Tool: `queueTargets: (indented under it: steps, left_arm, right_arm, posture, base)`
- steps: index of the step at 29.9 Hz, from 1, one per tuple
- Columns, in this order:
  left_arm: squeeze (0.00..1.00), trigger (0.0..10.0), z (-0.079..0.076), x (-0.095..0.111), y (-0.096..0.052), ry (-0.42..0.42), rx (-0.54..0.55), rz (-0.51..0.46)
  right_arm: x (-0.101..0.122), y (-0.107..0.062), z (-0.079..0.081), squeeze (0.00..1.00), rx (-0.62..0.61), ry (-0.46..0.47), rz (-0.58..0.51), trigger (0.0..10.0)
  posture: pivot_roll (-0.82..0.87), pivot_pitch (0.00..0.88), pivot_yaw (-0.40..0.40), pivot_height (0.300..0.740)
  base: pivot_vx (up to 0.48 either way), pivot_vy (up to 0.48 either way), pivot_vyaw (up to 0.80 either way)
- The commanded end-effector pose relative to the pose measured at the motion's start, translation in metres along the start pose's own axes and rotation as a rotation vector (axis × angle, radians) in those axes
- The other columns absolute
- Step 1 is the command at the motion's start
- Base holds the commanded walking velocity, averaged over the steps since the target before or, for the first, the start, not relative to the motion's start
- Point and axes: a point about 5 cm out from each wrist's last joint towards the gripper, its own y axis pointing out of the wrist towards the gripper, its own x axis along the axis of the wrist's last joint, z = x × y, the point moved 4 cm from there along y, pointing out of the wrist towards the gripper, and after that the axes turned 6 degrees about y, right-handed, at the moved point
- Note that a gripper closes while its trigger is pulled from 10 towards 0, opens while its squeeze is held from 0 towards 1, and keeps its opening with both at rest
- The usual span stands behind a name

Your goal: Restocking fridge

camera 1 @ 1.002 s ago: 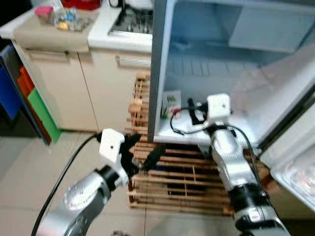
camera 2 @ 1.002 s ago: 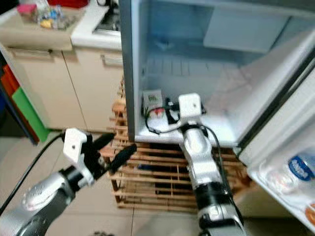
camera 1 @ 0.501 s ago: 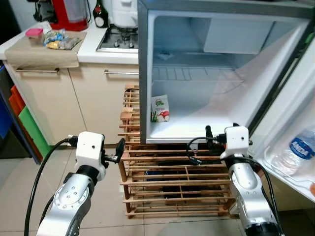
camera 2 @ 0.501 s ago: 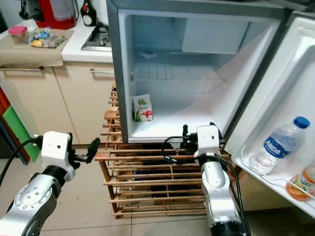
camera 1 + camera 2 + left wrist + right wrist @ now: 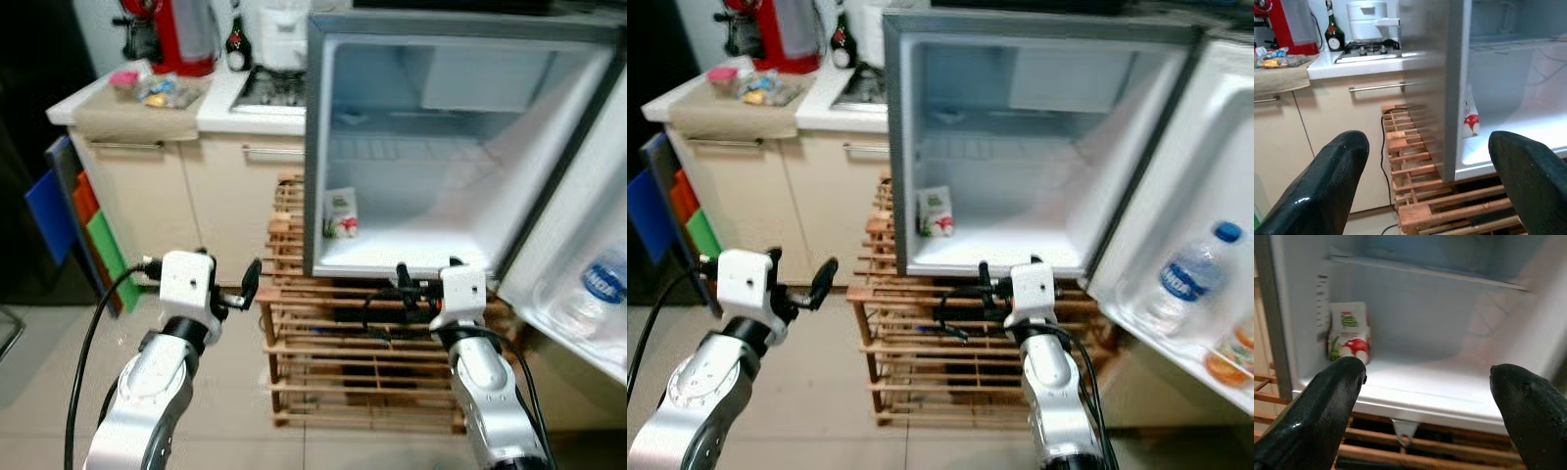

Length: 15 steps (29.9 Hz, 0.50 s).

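— White fridge [image 5: 1048, 137] interior is being seen from farther back than a second ago; the right claw [image 5: 1420, 396] has been drawn out, spread wide and empty. One food packet [image 5: 936, 211] is being left on the fridge floor.

— And the left claw [image 5: 1425, 161]?

— It is being held wide open, empty, by the wooden rack [image 5: 323, 343]. The water bottle [image 5: 1183, 279] in the door is being cropped; counter [image 5: 147, 93] items are being blurred.

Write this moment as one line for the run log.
fridge: door open | food packet: on fridge floor, left side | bottle: in door shelf | left gripper: open, empty | right gripper: open, empty
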Motion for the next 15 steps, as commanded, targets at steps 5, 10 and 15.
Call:
queueTargets:
  steps: [5, 10, 15]
  left_arm:
    - [0.0, 10.0, 0.003, -0.003, 0.008, 0.001, 0.013, -0.003]
    - [0.0, 10.0, -0.001, -0.009, 0.009, -0.022, 0.012, 0.01]
    - [0.0, 10.0, -0.005, -0.02, 0.008, -0.063, 0.004, 0.03]
  right_arm:
    - [-0.005, -0.004, -0.021, 0.0, -0.083, 0.035, 0.019, 10.0]
    - [-0.011, -0.011, -0.027, 0.0, -0.106, 0.043, 0.042, 10.0]
    - [-0.025, -0.028, -0.038, 0.0, -0.105, 0.002, 0.108, 10.0]
  posture:
    - [-0.1, 0.0, 0.032, 0.74]
    - [-0.11, 0.0, 0.031, 0.74]
    - [-0.12, 0.0, 0.019, 0.74]
  base:
    - [-0.24, 0.0, 0.0]
    - [-0.302, 0.0, 0.0]
    - [-0.302, 0.0, 0.0]
